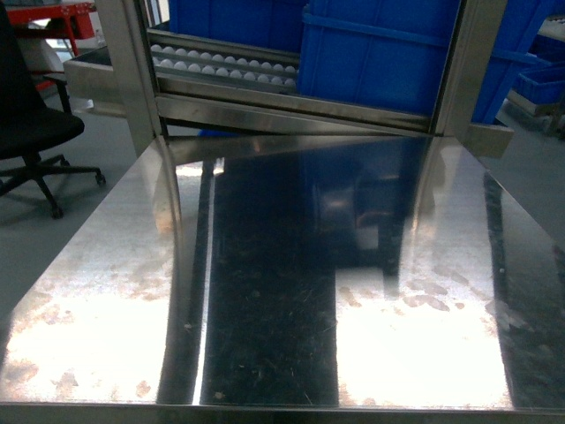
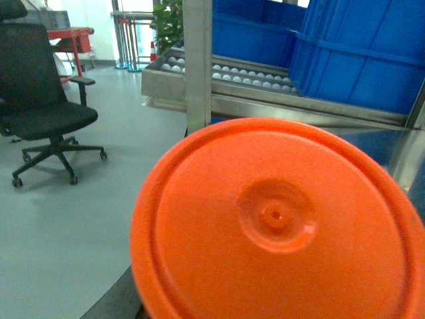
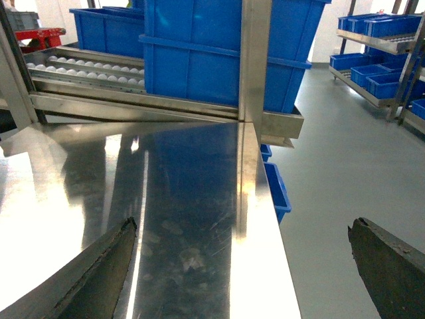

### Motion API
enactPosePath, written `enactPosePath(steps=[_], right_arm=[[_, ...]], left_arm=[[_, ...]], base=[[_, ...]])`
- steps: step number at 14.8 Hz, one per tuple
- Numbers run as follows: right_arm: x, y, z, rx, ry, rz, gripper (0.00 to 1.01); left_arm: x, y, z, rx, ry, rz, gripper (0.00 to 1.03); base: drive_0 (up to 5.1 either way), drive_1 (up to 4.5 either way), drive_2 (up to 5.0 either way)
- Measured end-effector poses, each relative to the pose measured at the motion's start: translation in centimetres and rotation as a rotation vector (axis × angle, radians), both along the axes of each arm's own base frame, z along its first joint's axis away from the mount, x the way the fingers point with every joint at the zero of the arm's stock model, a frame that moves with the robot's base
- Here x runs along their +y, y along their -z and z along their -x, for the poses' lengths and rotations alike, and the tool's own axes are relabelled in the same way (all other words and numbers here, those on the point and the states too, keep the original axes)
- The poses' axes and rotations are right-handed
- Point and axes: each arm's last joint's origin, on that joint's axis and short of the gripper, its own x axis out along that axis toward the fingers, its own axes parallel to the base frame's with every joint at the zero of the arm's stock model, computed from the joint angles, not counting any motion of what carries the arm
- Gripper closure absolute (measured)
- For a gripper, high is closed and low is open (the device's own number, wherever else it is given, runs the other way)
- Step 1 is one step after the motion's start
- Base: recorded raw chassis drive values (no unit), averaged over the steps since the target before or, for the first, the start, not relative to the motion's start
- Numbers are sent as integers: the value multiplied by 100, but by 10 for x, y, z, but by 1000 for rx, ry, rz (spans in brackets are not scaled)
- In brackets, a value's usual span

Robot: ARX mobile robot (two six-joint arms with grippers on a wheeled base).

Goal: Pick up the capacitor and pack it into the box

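one orange lid (image 2: pixel 279 222) | right tool (image 3: pixel 242 266) open | one chair (image 2: pixel 46 113)

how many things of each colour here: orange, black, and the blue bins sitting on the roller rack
orange round plastic disc: 1
black office chair: 1
large blue plastic bins on the roller rack: 2
total: 4

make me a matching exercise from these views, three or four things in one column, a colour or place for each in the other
Things:
1. round plastic lid
2. large plastic bins
3. swivel office chair
4. steel table top

Descriptions:
A. black, on the grey floor
B. orange, filling the left wrist view
C. shiny, reflective, in front of the robot
D. blue, on the roller rack behind the table

Pairs: 1-B, 2-D, 3-A, 4-C
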Motion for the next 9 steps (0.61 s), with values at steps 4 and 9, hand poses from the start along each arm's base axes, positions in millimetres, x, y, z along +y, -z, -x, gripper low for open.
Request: enactPosePath(steps=[4,9], right_arm=[[0,0,0,0,0,0,3],[0,0,0,0,0,0,3]], left_arm=[[0,0,0,-4,0,-1,59],[0,0,0,-4,0,-1,59]], base=[[0,0,0],[0,0,0]])
